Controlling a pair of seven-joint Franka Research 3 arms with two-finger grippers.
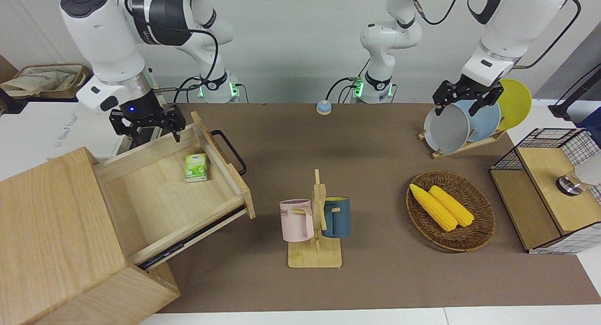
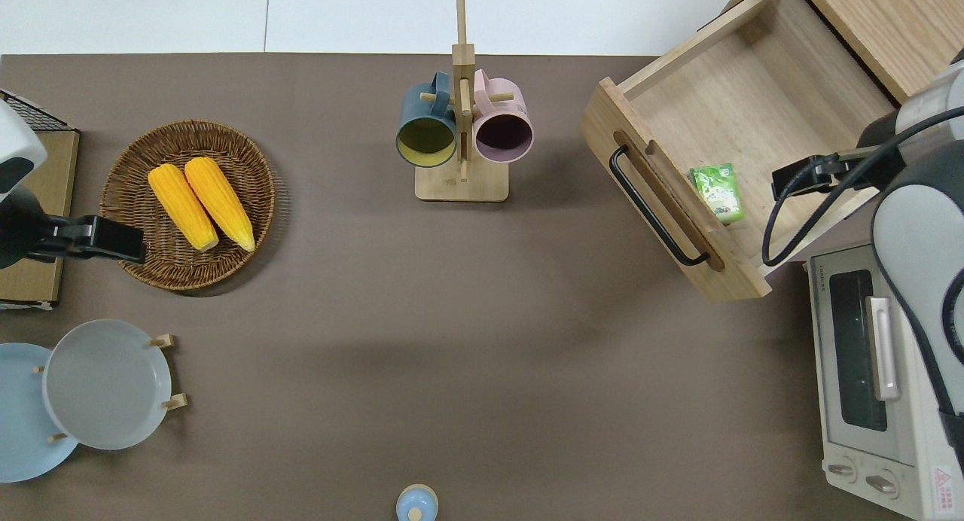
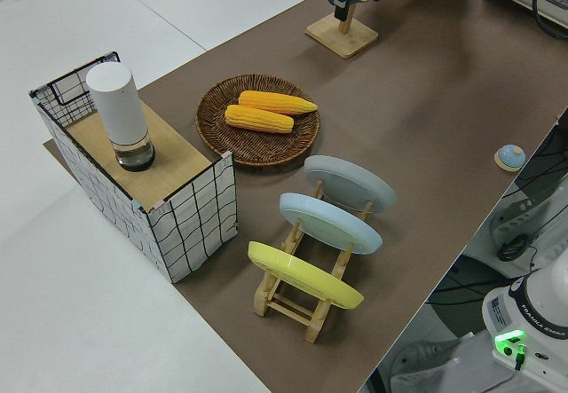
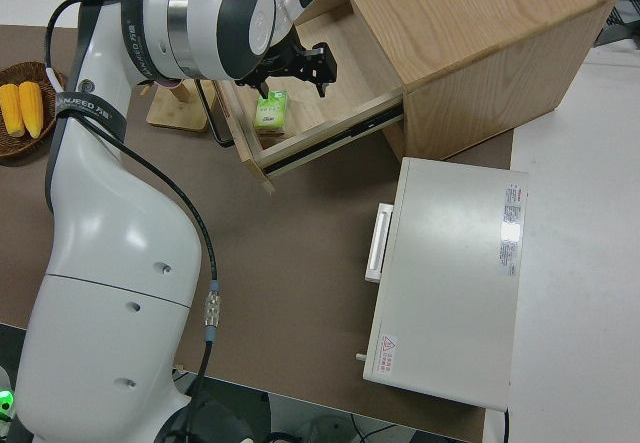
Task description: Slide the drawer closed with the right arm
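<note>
Light-wood and pulled well out, the drawer (image 1: 178, 193) stood open from its cabinet (image 1: 61, 231) at the right arm's end of the table, a small green carton (image 1: 195, 167) lying inside near the front panel. The right gripper (image 1: 146, 123) hung over the open drawer's edge nearest the robots, fingers spread and holding nothing. The black bar handle (image 1: 230, 151) was untouched. To do this well, I'd say the gripper needed to come round to the front panel, press flat against the wood beside the handle, and push straight along the runners, so the drawer didn't skew and jam. The left arm was parked.
</note>
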